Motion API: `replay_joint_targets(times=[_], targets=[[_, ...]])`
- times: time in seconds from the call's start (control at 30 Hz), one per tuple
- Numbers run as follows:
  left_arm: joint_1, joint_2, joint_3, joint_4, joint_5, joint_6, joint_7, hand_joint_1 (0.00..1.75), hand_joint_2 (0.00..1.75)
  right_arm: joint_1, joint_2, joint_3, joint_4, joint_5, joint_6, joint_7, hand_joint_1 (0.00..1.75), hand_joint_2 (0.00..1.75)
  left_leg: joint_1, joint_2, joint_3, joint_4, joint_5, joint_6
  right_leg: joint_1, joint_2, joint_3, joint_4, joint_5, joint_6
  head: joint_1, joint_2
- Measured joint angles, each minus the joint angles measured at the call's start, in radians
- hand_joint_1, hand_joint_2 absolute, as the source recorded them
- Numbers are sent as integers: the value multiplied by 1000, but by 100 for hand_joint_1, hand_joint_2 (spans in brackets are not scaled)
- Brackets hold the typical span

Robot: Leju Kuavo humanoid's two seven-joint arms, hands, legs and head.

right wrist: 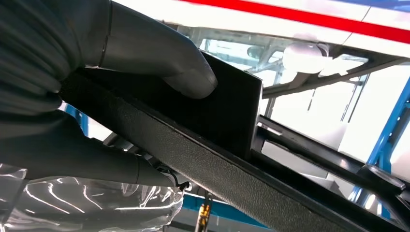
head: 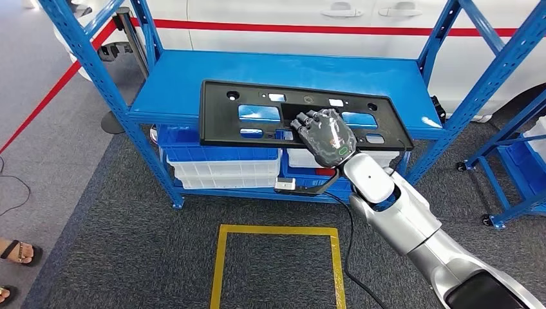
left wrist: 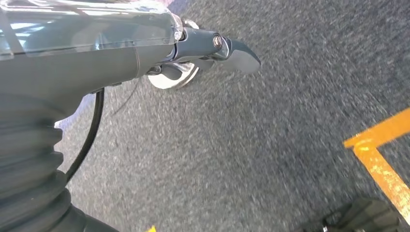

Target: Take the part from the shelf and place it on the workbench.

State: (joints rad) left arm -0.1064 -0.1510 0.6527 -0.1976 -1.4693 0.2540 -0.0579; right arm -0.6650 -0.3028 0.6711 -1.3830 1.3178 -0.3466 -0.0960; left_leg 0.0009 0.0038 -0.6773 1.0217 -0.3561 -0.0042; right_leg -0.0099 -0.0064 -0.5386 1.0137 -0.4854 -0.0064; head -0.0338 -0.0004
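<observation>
The part is a long black plastic panel (head: 257, 116) with several cutouts. It is held in the air above the top level of the blue shelf (head: 187, 71) and juts over the shelf's front edge. My right hand (head: 325, 134) grips its front edge right of the middle, fingers on top. In the right wrist view the thumb (right wrist: 159, 60) presses a flat face of the panel (right wrist: 232, 116), whose textured edge runs across the picture. My left hand (left wrist: 121, 53) hangs over the grey carpet with nothing in it; how its fingers stand I cannot tell.
White and blue bins (head: 222, 164) fill the lower shelf level. A second blue rack (head: 515, 129) stands to the right. A yellow taped square (head: 277, 264) marks the carpet before the shelf. A person's sandalled feet (head: 16, 254) are at the left edge. A white car (head: 309, 19) is behind.
</observation>
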Motion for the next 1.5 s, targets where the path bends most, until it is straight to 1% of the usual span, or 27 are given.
replay_joint_targets(times=[0.03, 0.07, 0.13, 0.17, 0.2, 0.23, 0.27, 0.33, 0.37, 0.4, 0.43, 0.53, 0.7, 0.93, 0.97, 1.0, 1.03, 1.1, 1.13, 1.17, 1.2, 1.23, 1.27, 1.33, 1.4, 1.47, 1.5], targets=[[1, 0, 0, 0, -1, -2, -1, 0, 175, 8, 5, 0, 0, -3, 0, -3, 175, 175, 1, -1, -11, 24, -28, -6, -3, -2, -7, -3, 11, -7, 0, 0], [2, 0, 0, 0, -2, -4, -2, 0, 175, 16, 10, 0, 0, -6, -1, -5, 175, 175, 4, -1, -28, 70, -70, -11, -4, -3, -16, -5, 21, -13, 0, 0], [3, 0, 0, 0, -5, -7, -2, 0, 175, 34, 20, 0, 2, -7, -2, -9, 175, 175, 7, -2, -68, 201, -159, -20, -4, -3, -39, -4, 40, -17, 0, 0], [3, 0, 0, 0, -5, -8, -2, 0, 175, 45, 25, 0, 4, -8, -3, -10, 175, 175, 9, -2, -80, 255, -178, -23, -4, -3, -50, -4, 48, -16, 0, 0], [4, 0, 0, 0, -6, -10, -4, 0, 175, 59, 31, -1, 5, -10, -5, -12, 175, 175, 10, -1, -75, 279, -176, -25, -4, -3, -60, -3, 56, -14, 0, 0], [4, 0, 0, 0, -7, -10, -5, 0, 175, 74, 35, -2, 7, -14, -6, -14, 175, 175, 11, -1, -50, 262, -158, -26, -4, -3, -68, -2, 62, -12, 0, 0], [4, 0, 0, 0, -8, -11, -6, 0, 175, 89, 38, -3, 8, -19, -8, -17, 175, 175, 11, -1, -3, 206, -135, -24, -4, -3, -74, -1, 67, -8, 0, 0], [3, 0, 0, 0, -10, -11, -8, 0, 175, 114, 42, -10, 9, -30, -16, -21, 175, 175, 9, -2, 99, 61, -115, -15, -3, -5, -82, 2, 74, 0, 0, 0], [4, 0, 0, 0, -11, -11, -8, 0, 175, 123, 43, -14, 9, -34, -23, -23, 175, 175, 6, -3, 129, 14, -115, -9, -3, -6, -84, 3, 78, 6, 0, 0], [4, 0, 0, 0, -12, -12, -8, 0, 175, 130, 43, -18, 9, -39, -32, -25, 175, 175, 4, -3, 141, -8, -119, -3, -2, -6, -85, 4, 82, 11, 0, 0], [6, 0, 0, 0, -12, -13, -8, 0, 175, 137, 43, -22, 10, -44, -40, -29, 175, 175, 3, -3, 141, -12, -116, -1, -1, -7, -86, 4, 83, 12, 0, 0], [12, 1, 0, 0, -11, -14, -6, 0, 175, 150, 43, -31, 17, -57, -51, -42, 175, 175, 1, -2, 136, -18, -111, 5, 0, -6, -91, 3, 88, 2, 0, 0], [16, 1, 0, 0, -8, -12, -6, 0, 175, 155, 44, -47, 30, -75, -58, -50, 175, 175, -8, -2, 120, -11, -101, 22, -9, -6, -97, -9, 112, 34, 0, 0], [22, 1, 0, 0, -4, -15, -8, 0, 175, 189, 45, -69, 42, -101, -96, -52, 175, 175, -14, -3, 102, -1, -92, 41, -17, -6, -107, -12, 126, 57, 0, 0], [22, 1, 0, 0, -4, -15, -8, 0, 175, 193, 45, -72, 43, -101, -97, -52, 175, 175, -13, -1, 102, -5, -87, 46, -18, -5, -110, -9, 122, 60, 0, 0], [21, 1, 0, 0, -4, -17, -8, 0, 175, 197, 45, -76, 43, -101, -99, -52, 175, 175, -11, 1, 102, -9, -83, 51, -19, -4, -118, 9, 106, 61, 0, 0], [21, 1, 0, 0, -4, -20, -7, 0, 175, 200, 45, -79, 44, -102, -102, -52, 175, 175, -9, 4, 100, -12, -78, 55, -19, -3, -134, 50, 76, 62, 0, 0], [23, 1, 0, 0, -5, -28, -3, 0, 175, 212, 45, -88, 45, -106, -113, -52, 175, 175, -10, 8, 94, -14, -73, 59, -18, -2, -188, 185, -4, 60, 0, 0], [25, 1, 0, 0, -5, -32, 0, 0, 175, 220, 45, -91, 46, -108, -118, -52, 175, 175, -11, 10, 90, -13, -72, 59, -17, -1, -213, 250, -33, 59, 0, 0], [28, 2, 0, 0, -5, -36, 5, 0, 175, 228, 45, -94, 47, -110, -122, -52, 175, 175, -13, 12, 88, -12, -72, 59, -16, 0, -224, 287, -45, 57, 0, 0], [31, 2, 0, 0, -5, -40, 10, 0, 175, 234, 46, -95, 50, -111, -125, -53, 175, 175, -14, 15, 86, -10, -71, 59, -14, 0, -215, 283, -38, 52, 0, 0], [33, 2, 0, 0, -5, -44, 15, 0, 175, 237, 46, -95, 53, -112, -126, -54, 175, 175, -16, 18, 85, -8, -71, 58, -12, -2, -184, 238, -15, 46, 0, 0], [35, 1, 0, 0, -4, -48, 20, 0, 175, 236, 48, -96, 56, -112, -126, -56, 175, 175, -17, 22, 85, -7, -72, 57, -7, -9, -140, 164, 12, 37, 0, 0], [36, 0, 1, 0, -3, -57, 29, 0, 175, 226, 55, -97, 62, -111, -126, -60, 175, 175, -21, 31, 83, -4, -72, 49, 4, -30, -72, 43, 45, 19, 0, 0], [36, 0, 4, 0, -1, -65, 35, 0, 175, 212, 63, -98, 69, -111, -125, -63, 175, 175, -21, 41, 82, -4, -71, 38, 13, -34, -59, 11, 49, 8, 0, 0], [36, 1, 6, 0, 1, -71, 39, 0, 175, 200, 68, -99, 75, -110, -124, -66, 175, 175, -20, 45, 83, -4, -72, 25, 9, -19, -60, 1, 57, 0, 0, 0], [37, 1, 6, 0, 2, -73, 39, 0, 175, 193, 71, -100, 78, -110, -124, -66, 175, 175, -19, 38, 78, 8, -83, 17, 5, -14, -59, -4, 62, -4, 0, 0]])
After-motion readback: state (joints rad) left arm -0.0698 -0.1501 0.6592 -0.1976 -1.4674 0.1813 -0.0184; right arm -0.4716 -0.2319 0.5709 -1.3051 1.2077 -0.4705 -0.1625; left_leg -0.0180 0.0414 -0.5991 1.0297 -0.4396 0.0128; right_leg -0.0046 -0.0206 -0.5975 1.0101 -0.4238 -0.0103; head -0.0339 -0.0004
